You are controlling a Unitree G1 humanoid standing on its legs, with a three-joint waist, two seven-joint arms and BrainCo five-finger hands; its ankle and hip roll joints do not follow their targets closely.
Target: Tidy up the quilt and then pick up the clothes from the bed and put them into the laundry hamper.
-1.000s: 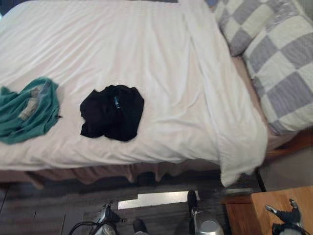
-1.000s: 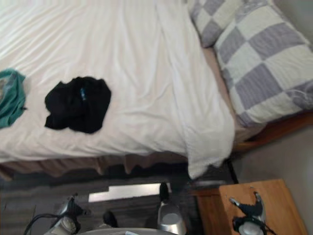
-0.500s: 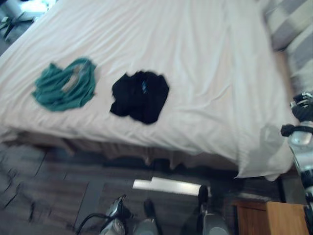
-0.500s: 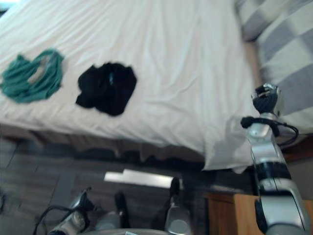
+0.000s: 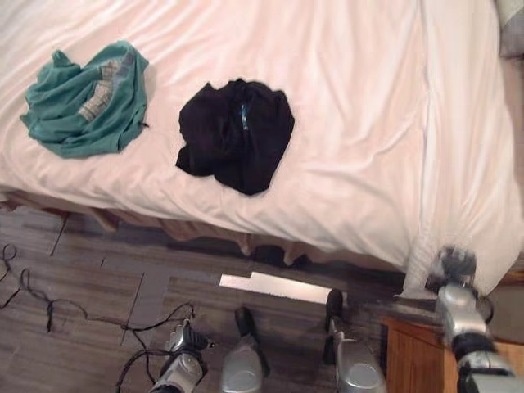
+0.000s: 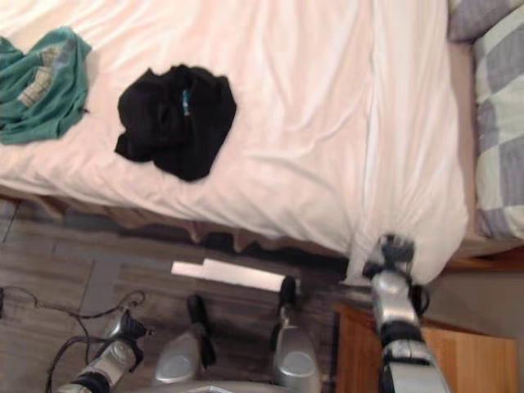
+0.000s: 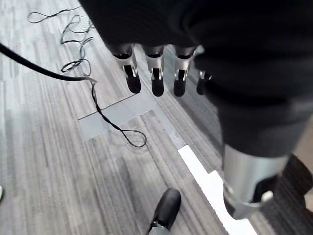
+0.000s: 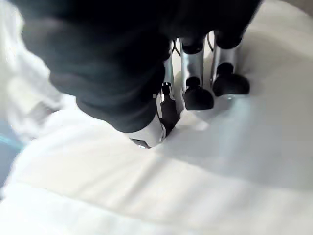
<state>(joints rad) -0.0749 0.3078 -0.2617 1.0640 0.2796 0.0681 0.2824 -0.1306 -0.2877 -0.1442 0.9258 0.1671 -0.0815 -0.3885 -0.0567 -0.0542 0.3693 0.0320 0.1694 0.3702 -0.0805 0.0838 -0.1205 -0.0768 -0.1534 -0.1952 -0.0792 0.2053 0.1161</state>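
Right hand moves over the white quilt at its hanging corner; left hand hangs open, no writing readable.

A white quilt covers the bed, its lower-right corner hanging over the edge. A crumpled black garment lies mid-frame; a bunched teal garment lies upper left.

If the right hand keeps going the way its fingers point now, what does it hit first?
The white quilt. In the right wrist view the right hand points its fingertips straight at the fabric, apparently at or just short of contact; depth is hard to judge. It sits at the quilt's hanging corner.
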